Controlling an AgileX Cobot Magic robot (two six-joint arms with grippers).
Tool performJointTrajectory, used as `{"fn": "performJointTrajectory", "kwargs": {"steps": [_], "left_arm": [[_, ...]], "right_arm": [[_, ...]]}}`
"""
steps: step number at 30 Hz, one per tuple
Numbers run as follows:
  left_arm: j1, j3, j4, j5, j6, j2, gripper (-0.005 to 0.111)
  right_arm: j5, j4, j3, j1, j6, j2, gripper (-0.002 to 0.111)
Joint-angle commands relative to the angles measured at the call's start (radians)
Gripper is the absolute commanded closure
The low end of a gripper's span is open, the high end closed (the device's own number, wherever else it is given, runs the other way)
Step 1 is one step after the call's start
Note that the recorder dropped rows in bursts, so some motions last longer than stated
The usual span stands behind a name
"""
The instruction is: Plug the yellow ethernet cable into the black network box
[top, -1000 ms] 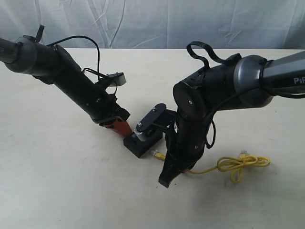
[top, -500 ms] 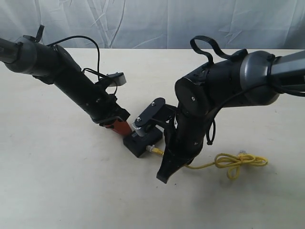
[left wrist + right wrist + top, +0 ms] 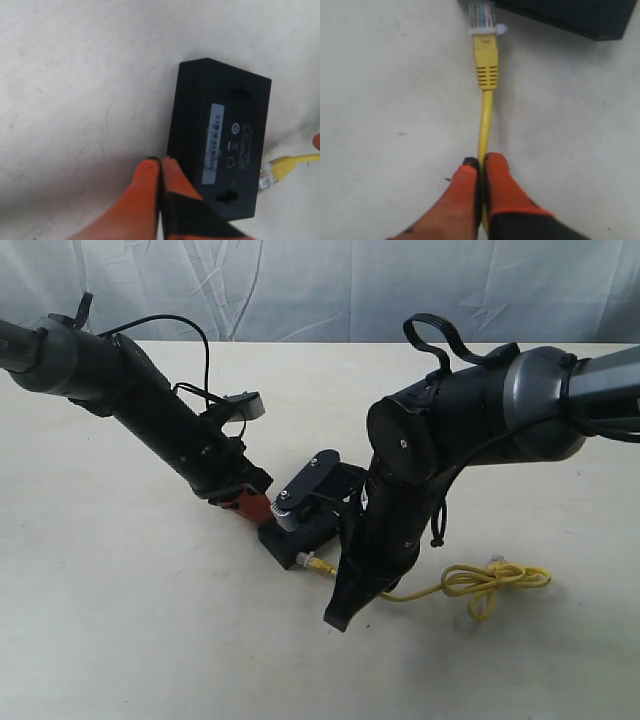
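Exterior, hidden: right arm (image 3: 420, 460) covers its own fingertips and part of the black network box (image 3: 283, 542)
Exterior, left gripper (image 3: 252, 506): tips against the box
Left wrist: left gripper clenched empty, tips touching the box's side; fingers cut off
Right wrist: right gripper (image 3: 481, 162) clamps the yellow ethernet cable (image 3: 487, 75); plug (image 3: 481, 16) straight ahead, at the box's cut-off edge; seating unclear

Lighting: bright, even, diffuse from above. Shadows: soft and faint on pale table (image 3: 120, 640). Exterior view: sharp. Wrist views: softer, grainy; yellow ethernet cable (image 3: 486, 70) fairly clear, label print on black network box (image 3: 195, 115) unreadable, near foreground blurred.
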Motion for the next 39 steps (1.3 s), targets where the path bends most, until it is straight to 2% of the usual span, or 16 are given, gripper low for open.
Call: {"fn": "performJointTrajectory", "kwargs": {"steps": [1,12,39], "left_arm": [[-0.005,-0.004,-0.009,0.015,0.005,0.000,0.107],[-0.005,-0.004,-0.009,0.015,0.005,0.000,0.107],[-0.005,-0.004,-0.005,0.015,0.005,0.000,0.107]], "right_arm": [[0.000,0.017,0.004,0.001,-0.025,-0.002,0.109],[0.003,-0.078,0.004,0.001,0.062,-0.002,0.109],[-0.011,-0.083,0.004,0.001,0.018,-0.002,0.109]]}}
